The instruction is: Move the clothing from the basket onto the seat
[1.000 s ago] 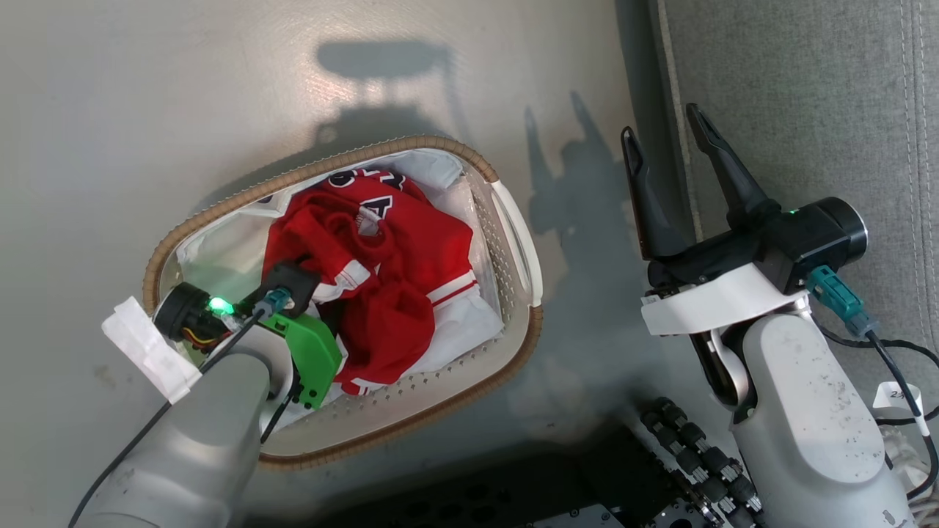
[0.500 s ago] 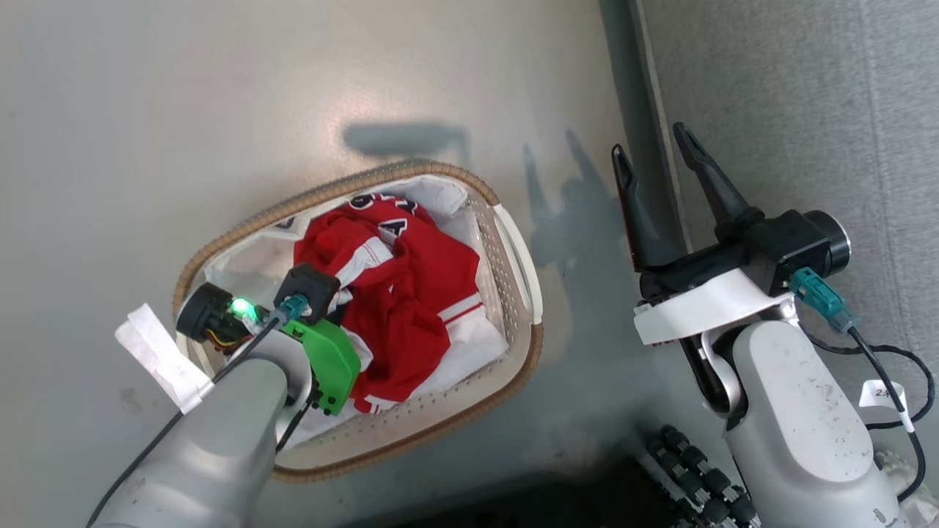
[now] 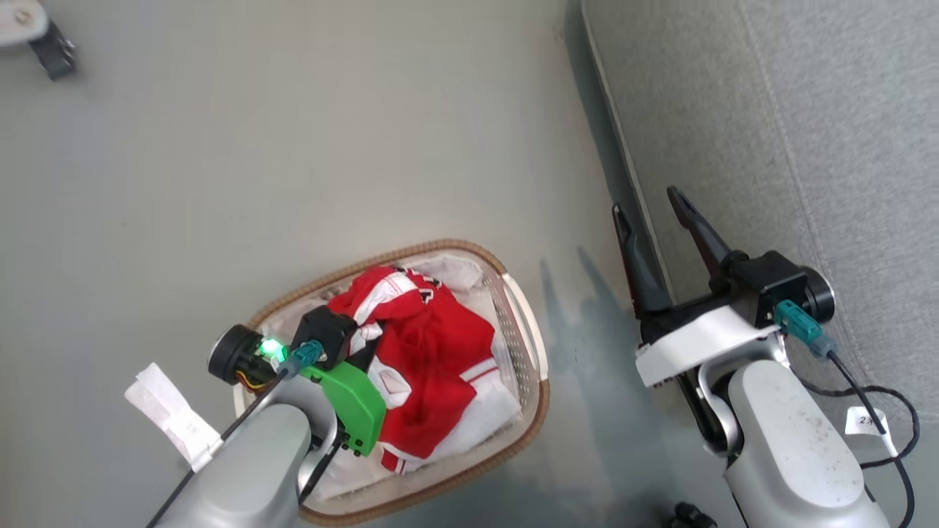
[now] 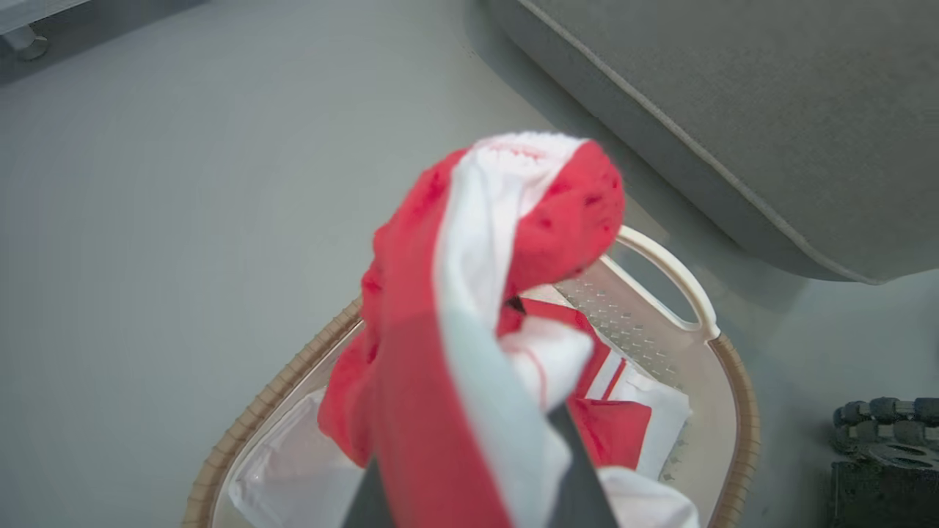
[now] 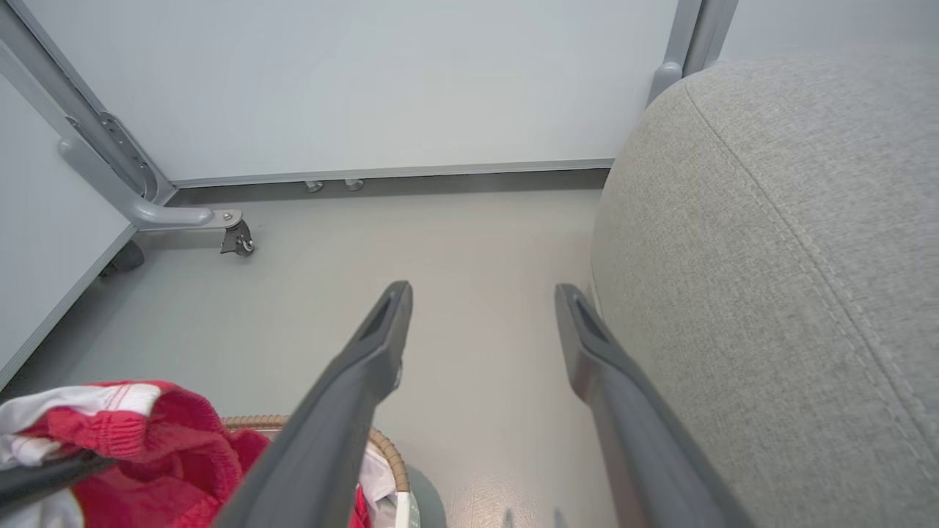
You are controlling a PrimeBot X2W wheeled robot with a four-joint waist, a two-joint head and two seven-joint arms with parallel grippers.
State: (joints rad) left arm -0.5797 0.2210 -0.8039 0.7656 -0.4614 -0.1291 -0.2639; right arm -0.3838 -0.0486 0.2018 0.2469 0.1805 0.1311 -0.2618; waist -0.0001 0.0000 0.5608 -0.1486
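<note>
The basket (image 3: 440, 246), oval with a brown woven rim, stands on the floor left of the grey seat (image 3: 807, 147). Red clothing (image 3: 440, 352) with white trim lies piled inside it. In the left wrist view my left gripper (image 4: 469, 440) is shut on a fold of red and white clothing (image 4: 469, 257), which is raised above the basket (image 4: 736, 389); in the head view the wrist housing partly hides those fingers. My right gripper (image 3: 645, 202) stands open and holds nothing, beside the seat's edge. Its fingers (image 5: 367, 367) point at bare floor between the basket (image 5: 381, 440) and the seat (image 5: 770, 257).
A white liner (image 4: 286, 469) covers the basket's bottom. A grey metal frame leg with a caster (image 5: 235, 238) stands by the far wall, and the same caster (image 3: 48, 48) shows at the head view's top left. Black base parts (image 4: 880, 440) sit near the basket.
My left gripper has shut on the red clothing and raised a fold of it. The head camera has shifted, so the basket sits lower in the picture. The right gripper stays open.
</note>
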